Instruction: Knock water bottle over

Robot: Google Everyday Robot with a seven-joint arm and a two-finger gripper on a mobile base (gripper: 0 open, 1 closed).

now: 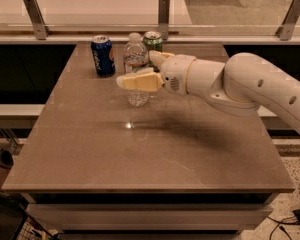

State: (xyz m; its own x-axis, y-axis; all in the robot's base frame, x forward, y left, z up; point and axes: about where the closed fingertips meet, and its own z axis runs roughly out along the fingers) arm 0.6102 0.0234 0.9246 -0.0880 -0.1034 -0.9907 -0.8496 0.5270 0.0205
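The water bottle point(135, 53), clear ribbed plastic with a white cap and a white-and-red label, stands upright at the back of the table between the two cans. My gripper point(135, 67) reaches in from the right at mid-bottle height and is open. Its near finger point(140, 81) crosses in front of the bottle's middle. The far finger point(159, 57) lies behind and to the right of the bottle. I cannot tell whether a finger touches the bottle.
A blue soda can point(103, 55) stands left of the bottle and a green soda can point(153, 40) right behind it. The brown table point(140, 154) ends in a front edge near me. A railing with metal posts point(163, 11) runs behind the table.
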